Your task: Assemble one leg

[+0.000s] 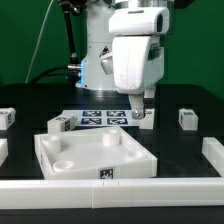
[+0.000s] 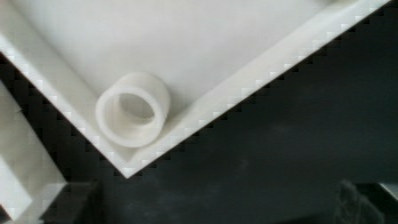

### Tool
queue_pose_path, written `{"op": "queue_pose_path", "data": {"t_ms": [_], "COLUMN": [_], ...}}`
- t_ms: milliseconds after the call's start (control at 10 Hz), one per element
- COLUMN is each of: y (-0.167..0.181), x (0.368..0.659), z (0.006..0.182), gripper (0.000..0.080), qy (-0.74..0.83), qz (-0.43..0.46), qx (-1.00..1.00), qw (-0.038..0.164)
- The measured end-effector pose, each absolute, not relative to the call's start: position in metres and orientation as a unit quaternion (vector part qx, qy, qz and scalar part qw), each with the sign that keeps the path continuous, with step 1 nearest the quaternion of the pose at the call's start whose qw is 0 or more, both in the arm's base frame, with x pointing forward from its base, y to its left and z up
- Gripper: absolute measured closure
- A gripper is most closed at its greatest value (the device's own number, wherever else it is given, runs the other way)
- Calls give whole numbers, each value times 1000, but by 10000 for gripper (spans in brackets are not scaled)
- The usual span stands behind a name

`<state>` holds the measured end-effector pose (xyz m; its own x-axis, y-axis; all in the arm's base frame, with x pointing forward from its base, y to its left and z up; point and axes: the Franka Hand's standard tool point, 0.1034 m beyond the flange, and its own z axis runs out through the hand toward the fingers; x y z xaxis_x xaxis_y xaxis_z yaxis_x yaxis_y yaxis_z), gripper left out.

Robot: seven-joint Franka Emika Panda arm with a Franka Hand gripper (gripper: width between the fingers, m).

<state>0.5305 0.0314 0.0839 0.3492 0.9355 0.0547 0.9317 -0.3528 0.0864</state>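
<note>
The large white tray-like piece [image 1: 95, 152] lies at the front middle, and the wrist view shows one of its corners with a round socket [image 2: 134, 108]. Several legs, small white tagged blocks, lie around it: one [image 1: 60, 124] behind its left corner and one [image 1: 187, 118] at the right. My gripper [image 1: 140, 104] hangs above the table by the tray's right corner. In the wrist view my gripper [image 2: 217, 202] is open, with dark fingers [image 2: 71, 203] wide apart and only black table between them. No leg shows there.
The marker board [image 1: 100, 118] lies behind the tray at the arm's base. Another white tagged block [image 1: 5, 117] sits at the exterior view's left edge. White wall pieces [image 1: 212, 152] line the right and front edges of the black table.
</note>
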Motion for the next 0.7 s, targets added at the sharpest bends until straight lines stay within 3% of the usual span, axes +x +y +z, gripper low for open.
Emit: {"op": "queue_pose_path", "data": {"t_ms": [300, 700], "y": [19, -5], "x": [517, 508], "z": [74, 67], "gripper": [150, 150], "qy": [659, 718], "qz": [44, 11], "qx": [750, 696], "qw": [36, 19]}}
